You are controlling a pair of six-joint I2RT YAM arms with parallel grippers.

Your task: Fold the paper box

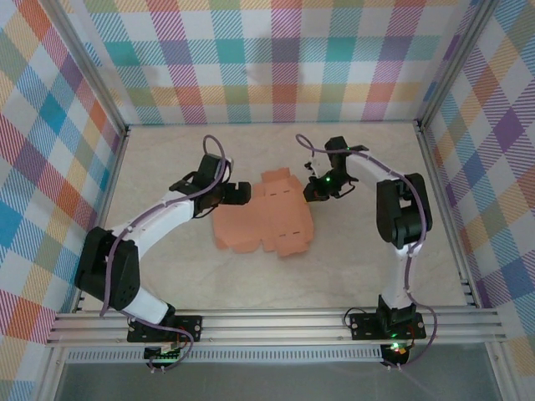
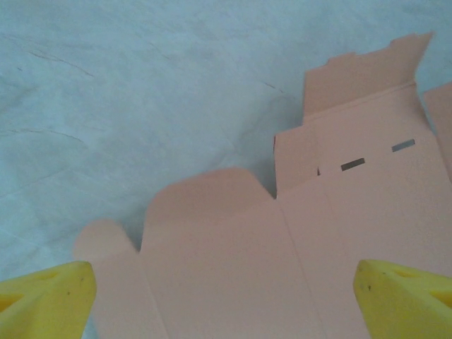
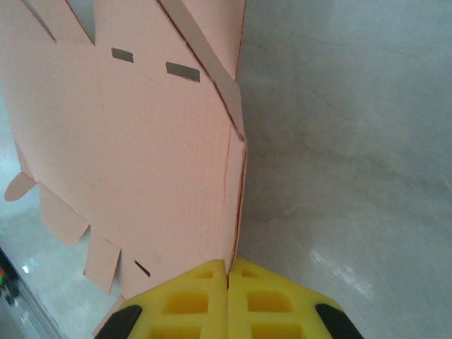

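Pale marbled table (image 1: pixel 167 159), closed in by pastel plaid walls (image 1: pixel 276 58). The box (image 1: pixel 266 219), a flat salmon card sheet with flaps and slots, lies at the centre of the top view. The right gripper (image 1: pixel 318 190) is closed, pinching the sheet's right edge, which looks lifted off the table. The left gripper (image 1: pixel 240 194) hangs wide open over the sheet's left side, holding nothing. With only a thin edge pinched, the card may slip free, tear, or crease off its scored line. Unpinned, the sheet may slide on the smooth tabletop. A metal rail (image 1: pixel 276 322) crosses the bottom.
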